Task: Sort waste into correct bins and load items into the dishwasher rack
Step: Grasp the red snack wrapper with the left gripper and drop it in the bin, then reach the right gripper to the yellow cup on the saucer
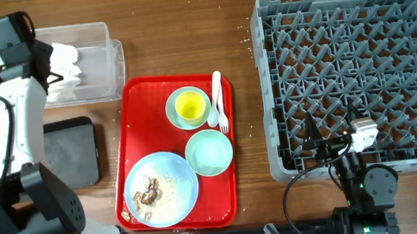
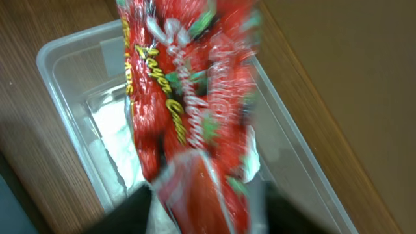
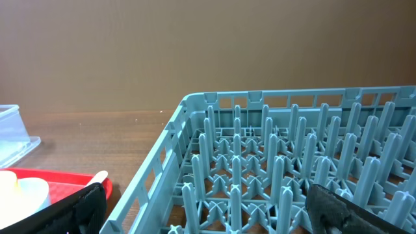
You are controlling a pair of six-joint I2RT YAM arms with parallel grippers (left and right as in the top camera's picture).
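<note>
The small red snack wrapper (image 2: pixel 188 97) hangs directly in front of the left end effector (image 2: pixel 207 211). Its long axis runs away from the dark fingers, and its near end sits between them. The wrapper is blurred, so I cannot tell if the fingers are gripping it or have let it go. Directly under it lies the clear plastic rectangular tub (image 2: pixel 65 71), with the crumpled white paper napkin (image 2: pixel 110 130) inside. I judge that the wrapper only needs to drop straight down. The right end effector (image 3: pixel 218 208) stands wide and empty at the large grey plastic dishwasher rack (image 3: pixel 260 97), well apart across the table (image 1: pixel 185 28).
</note>
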